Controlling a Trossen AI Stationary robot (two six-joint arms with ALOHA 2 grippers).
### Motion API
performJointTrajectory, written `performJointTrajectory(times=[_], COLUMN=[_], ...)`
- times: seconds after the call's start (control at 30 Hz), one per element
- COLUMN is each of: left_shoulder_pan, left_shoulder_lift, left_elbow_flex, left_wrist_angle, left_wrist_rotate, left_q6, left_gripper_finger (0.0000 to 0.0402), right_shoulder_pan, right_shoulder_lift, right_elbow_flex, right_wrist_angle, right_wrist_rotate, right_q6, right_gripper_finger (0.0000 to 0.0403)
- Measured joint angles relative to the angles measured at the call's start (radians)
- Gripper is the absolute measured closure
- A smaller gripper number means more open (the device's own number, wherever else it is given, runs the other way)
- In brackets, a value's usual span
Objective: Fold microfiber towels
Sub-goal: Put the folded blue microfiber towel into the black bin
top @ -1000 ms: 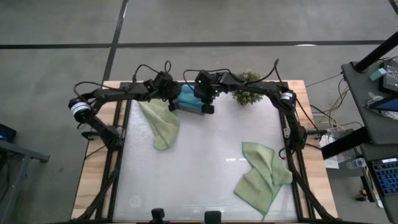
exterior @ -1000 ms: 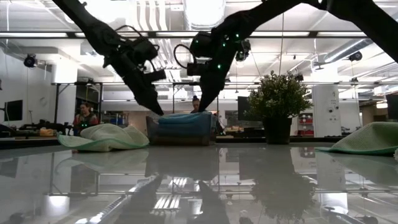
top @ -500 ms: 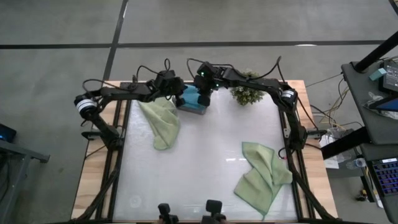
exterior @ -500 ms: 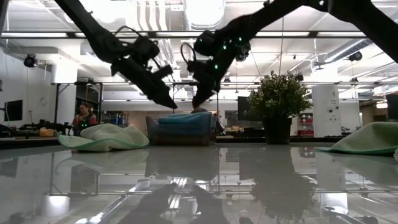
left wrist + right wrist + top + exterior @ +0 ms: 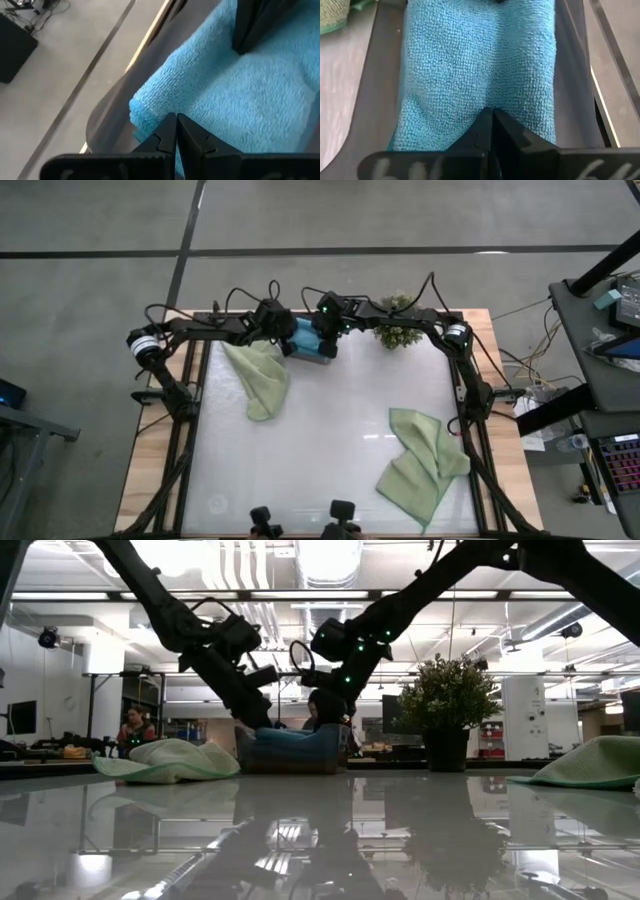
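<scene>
A folded teal-blue towel (image 5: 304, 338) lies in the dark grey tray (image 5: 290, 755) at the table's far edge, left of the middle. Both grippers stand over it, slanting down from opposite ends of the tray. My left gripper (image 5: 176, 125) is shut at the towel's left end. My right gripper (image 5: 491, 117) is shut at its right part. One sage green towel (image 5: 258, 375) lies crumpled just left of the tray. Another sage green towel (image 5: 422, 460) lies half spread at the near right. My left gripper presses its shut fingertips on the towel's top, just beside the rolled fold edge (image 5: 150, 107) at the left end. It comes slanting down from the table's left. The towel lies flat in the tray. My right gripper presses its shut fingertips on the towel's top surface (image 5: 485, 97), about midway across its width. It comes slanting down from the table's right. In the low view the towel's top (image 5: 290, 733) is dented between the two grippers.
A small bushy potted plant (image 5: 398, 330) stands right of the tray, under my right arm. The glossy white table top (image 5: 330, 420) lies bare between the two green towels. Beyond the far edge the low view shows a room with a seated person (image 5: 132, 725).
Both grippers have sunk from just above the tray onto the blue towel, the left one tipping more steeply down and moving a little toward the tray. The towel's top, bulging a second ago, now sits lower and dented inside the tray.
</scene>
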Motion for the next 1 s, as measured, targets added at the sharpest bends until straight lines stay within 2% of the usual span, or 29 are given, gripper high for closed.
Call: performJointTrajectory(times=[0.37,0.43,0.5,0.6,0.7,1.0], left_shoulder_pan=[-0.009,-0.013,-0.016,-0.019,-0.021,-0.021], left_shoulder_lift=[-0.163,-0.192,-0.208,-0.194,-0.156,-0.070], left_elbow_flex=[0.001,0.001,-0.008,-0.023,-0.024,-0.024], left_wrist_angle=[-0.183,-0.211,-0.224,-0.210,-0.173,-0.150], left_wrist_rotate=[-0.014,0.026,0.112,0.214,0.218,0.198], left_q6=[0.030,0.031,0.031,0.032,0.028,0.006], left_gripper_finger=[0.0402,0.0401,0.0402,0.0402,0.0401,0.0402], right_shoulder_pan=[0.006,0.013,0.024,0.041,0.056,0.066], right_shoulder_lift=[-0.099,-0.120,-0.132,-0.129,-0.112,-0.049], right_elbow_flex=[0.000,-0.001,-0.002,-0.002,-0.002,-0.003], right_wrist_angle=[-0.063,-0.085,-0.091,-0.093,-0.095,-0.112], right_wrist_rotate=[0.002,-0.001,-0.009,-0.040,-0.078,-0.079], right_q6=[-0.001,0.000,-0.001,-0.007,-0.024,-0.001], right_gripper_finger=[0.0394,0.0394,0.0394,0.0394,0.0394,0.0394])
